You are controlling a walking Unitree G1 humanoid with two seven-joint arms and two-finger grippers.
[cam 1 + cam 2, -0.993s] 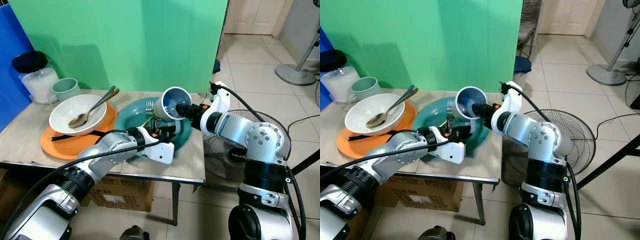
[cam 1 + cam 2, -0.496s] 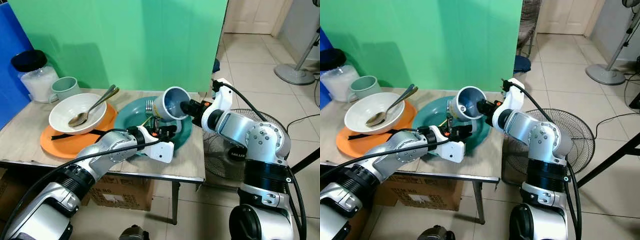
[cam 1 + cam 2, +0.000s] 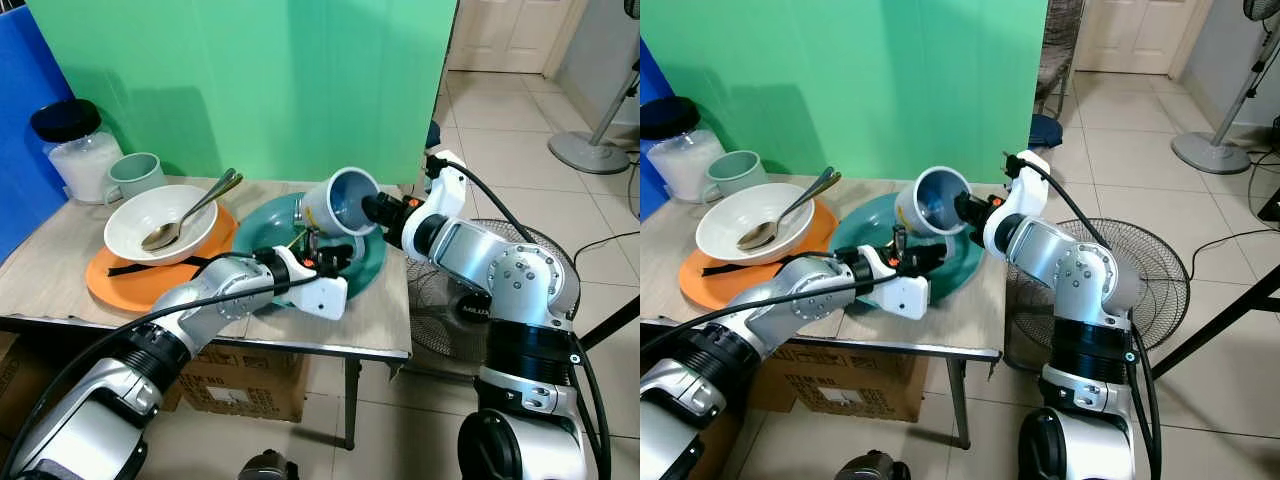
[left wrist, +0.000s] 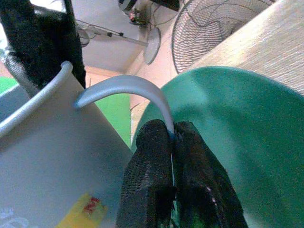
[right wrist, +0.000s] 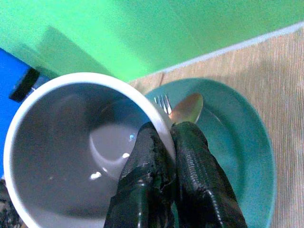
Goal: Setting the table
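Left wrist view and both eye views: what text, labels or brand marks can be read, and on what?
Yellow sticker on the mug, which the left gripper holds by the handle and the right gripper by the rim: a red mark, possibly "M", cut off and blurred.
Hub label on the floor fan: pale lettering, too small to read.
Cardboard box under the table: faint print, too small to read.
Nothing reads clearly.

White mug (image 3: 338, 203) a little higher and farther back over teal plate (image 3: 370, 262).

Tilted white mug (image 3: 338, 202) above teal plate (image 3: 372, 268)
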